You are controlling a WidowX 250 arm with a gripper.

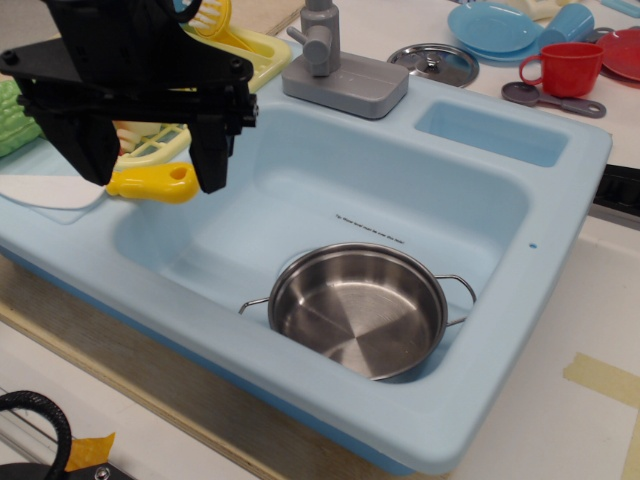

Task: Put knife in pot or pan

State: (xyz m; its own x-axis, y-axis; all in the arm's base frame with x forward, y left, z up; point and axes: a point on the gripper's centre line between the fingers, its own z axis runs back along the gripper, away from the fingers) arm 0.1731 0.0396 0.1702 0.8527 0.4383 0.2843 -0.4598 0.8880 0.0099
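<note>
Gripper point(153, 165) at left of frame is spread wide, fingers straddling the knife point(150, 185) lying on the sink point(560, 200) ledge, probably lining up a grab. Pot point(357, 310) sits empty in the basin, lower center, nothing pinched yet.

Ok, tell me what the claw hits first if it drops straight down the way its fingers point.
The claw points down over the knife, its fingers on either side of the yellow handle. It would likely meet that handle first, then the sink rim beneath. Depth is unclear from this one view.
</note>
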